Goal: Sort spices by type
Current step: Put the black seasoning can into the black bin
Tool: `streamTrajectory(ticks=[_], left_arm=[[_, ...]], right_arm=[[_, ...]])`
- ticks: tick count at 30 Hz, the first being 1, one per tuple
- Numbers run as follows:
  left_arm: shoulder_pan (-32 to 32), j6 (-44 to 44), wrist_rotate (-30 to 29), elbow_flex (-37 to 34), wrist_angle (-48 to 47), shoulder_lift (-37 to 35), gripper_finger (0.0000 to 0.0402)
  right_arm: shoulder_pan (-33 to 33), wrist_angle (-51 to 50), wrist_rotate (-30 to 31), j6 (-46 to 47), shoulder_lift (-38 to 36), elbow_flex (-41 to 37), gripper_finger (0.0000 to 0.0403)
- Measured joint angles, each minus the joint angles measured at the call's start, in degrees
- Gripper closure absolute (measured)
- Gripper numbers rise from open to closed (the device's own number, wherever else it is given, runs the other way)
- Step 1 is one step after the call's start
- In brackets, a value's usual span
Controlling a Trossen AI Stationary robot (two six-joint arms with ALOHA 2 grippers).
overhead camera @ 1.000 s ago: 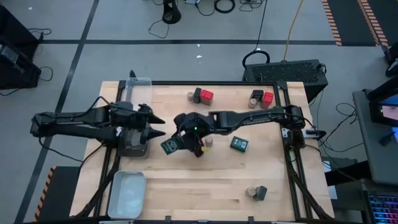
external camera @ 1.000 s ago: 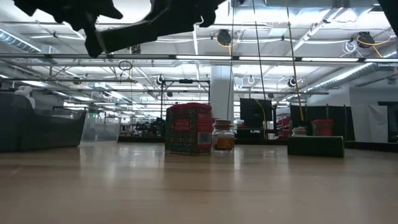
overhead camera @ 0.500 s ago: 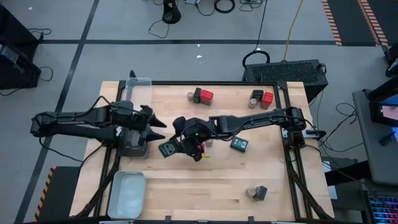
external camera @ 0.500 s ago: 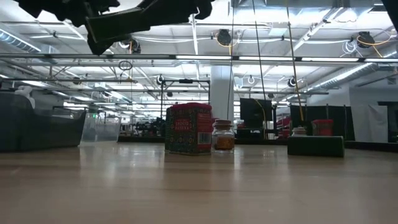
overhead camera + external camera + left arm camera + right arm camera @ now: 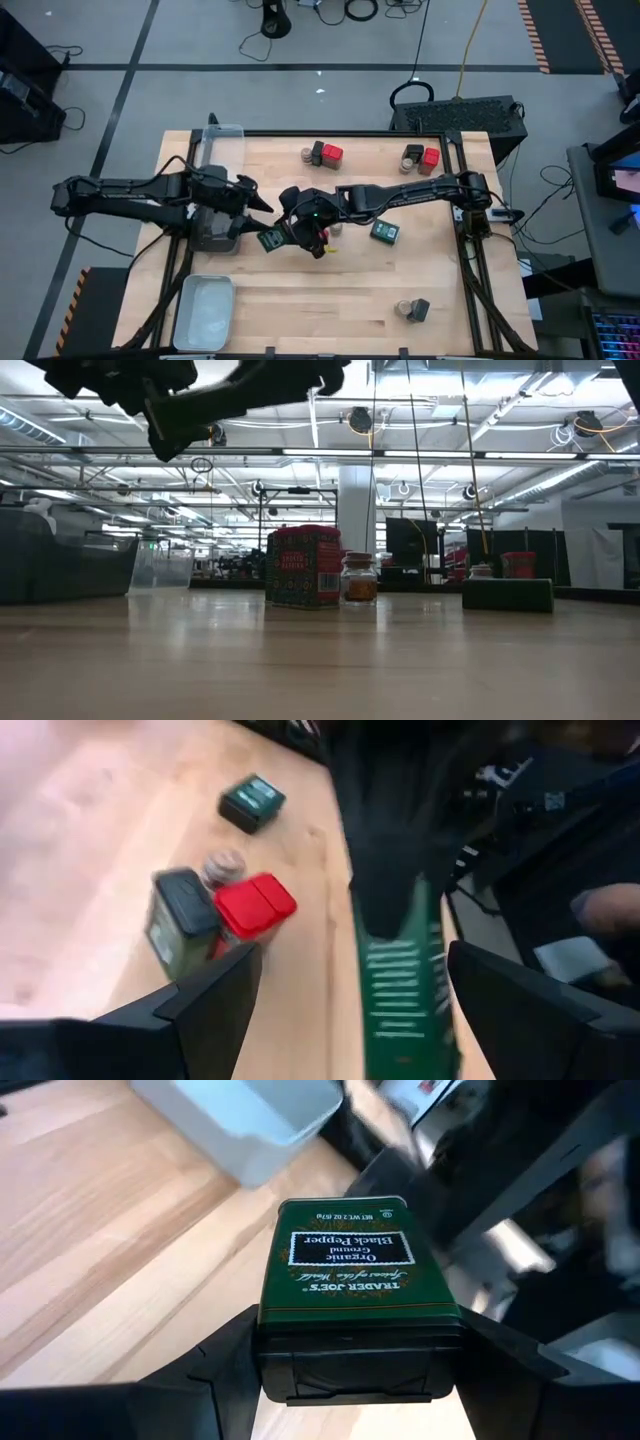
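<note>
Above the middle of the table, the right gripper clamps a dark green pepper tin, probably light, rigid and smooth, by its lid end, while the wide-open left gripper reaches for its free end.

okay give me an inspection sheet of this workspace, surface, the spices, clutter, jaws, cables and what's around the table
Surface: pale wooden table in a dark frame.
Job's things: green black pepper tin held above the table middle; a jar, dark tin and red tin grouped at the far edge, a similar trio farther right; a lone dark tin; a jar and dark tin near the front.
Clutter: clear tray, dark tray, pale tray along the left.
Grippers: right gripper clamps the pepper tin; left gripper, jaws open, close beside it.
Cables: loose ones on the floor beyond.
Surroundings: grey floor, open hall with ceiling lights.
</note>
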Motion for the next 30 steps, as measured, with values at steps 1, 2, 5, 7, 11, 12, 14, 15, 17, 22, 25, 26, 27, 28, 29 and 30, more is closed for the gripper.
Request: streamTrajectory(ticks=[1, 2, 5, 7, 11, 12, 14, 15, 17, 22, 25, 26, 27, 28, 29, 30], left_arm=[[0.2, 0.5, -0.3, 0.1, -0.2, -0.5, 0.0075], [0.5, 1.1, -0.8, 0.5, -0.6, -1.1, 0.0075], [1.5, 2.6, -4.8, 2.9, -5.1, -3.2, 0.0075], [1.6, 4.9, -9.3, 5.7, -10.3, -4.5, 0.0075], [0.8, 8.8, -20.5, 10.3, -21.2, -5.9, 0.0075], [0.3, 9.3, -22.7, 11.0, -22.7, -5.9, 0.0075], [-0.6, 9.8, -25.8, 11.3, -23.9, -5.8, 0.0075], [-0.9, 10.4, -26.4, 11.3, -23.9, -5.6, 0.0075], [-1.4, 11.1, -26.7, 11.3, -23.9, -4.9, 0.0075], [-1.5, 12.6, -26.8, 11.3, -23.7, -3.6, 0.0075], [-1.5, 13.9, -26.8, 11.3, -23.4, -2.9, 0.0075], [-1.6, 14.1, -26.8, 11.3, -23.2, -2.8, 0.0075], [-1.5, 14.1, -26.8, 11.3, -23.3, -2.8, 0.0075], [-1.6, 14.2, -26.9, 11.3, -23.3, -2.7, 0.0075], [-1.5, 14.2, -26.9, 11.3, -23.3, -2.6, 0.0075], [-1.5, 14.2, -26.9, 11.3, -23.3, -2.6, 0.0075]], right_arm=[[-0.2, -0.7, 0.0, 0.6, 0.0, 0.0, 0.0158], [-0.6, -1.0, 0.0, 1.3, 0.1, 0.0, 0.0158], [-2.1, -1.1, 0.1, 3.8, 0.1, 0.0, 0.0158], [-3.3, -1.2, 0.2, 6.4, 0.1, 0.0, 0.0158], [-6.0, -2.4, 4.4, 12.8, 0.1, 0.0, 0.0158], [-6.7, -3.1, 5.4, 14.6, 0.0, 0.0, 0.0158], [-8.3, -5.5, 5.8, 18.4, 0.0, 0.5, 0.0158], [-9.0, -8.2, 5.7, 20.1, 0.0, 1.6, 0.0158], [-10.5, -13.2, 5.6, 23.0, 0.1, 4.4, 0.0158], [-13.6, -24.0, 2.8, 26.5, 0.6, 13.3, 0.0158], [-15.1, -28.6, -1.1, 27.8, 1.7, 19.6, 0.0158], [-15.5, -30.9, -1.5, 28.4, 2.5, 22.0, 0.0158], [-15.9, -32.8, -1.9, 28.8, 3.5, 24.6, 0.0158], [-16.3, -35.1, -2.1, 29.0, 4.9, 27.0, 0.0158], [-16.7, -37.8, -2.1, 29.1, 6.5, 29.5, 0.0158], [-16.9, -40.8, -2.1, 29.0, 8.3, 31.6, 0.0158]])
